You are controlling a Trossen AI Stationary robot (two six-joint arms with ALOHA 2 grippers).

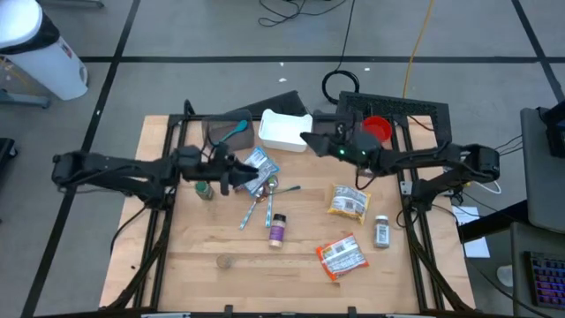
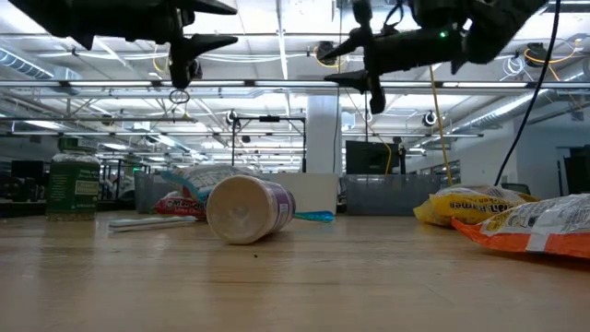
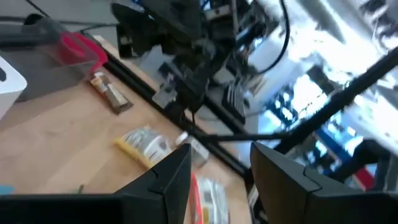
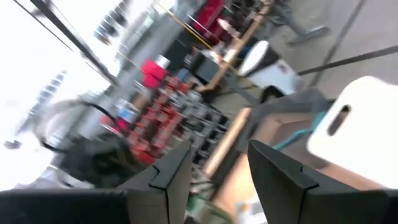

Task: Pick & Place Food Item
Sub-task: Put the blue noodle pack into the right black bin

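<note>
Wooden table lay strewn with food packets. Left gripper and right gripper hung above, fingers parted, empty. Yellow packet lay unpicked; judged pre-grasp, descent needed.

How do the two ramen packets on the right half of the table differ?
The yellow ramen packet is yellow and lies farther back, nearer the right pincer. The orange ramen packet is orange-red with a white label, sits closer to the front edge, and is turned at a diagonal. Both lie flat on the wooden table, untouched, apart from each other.
</note>
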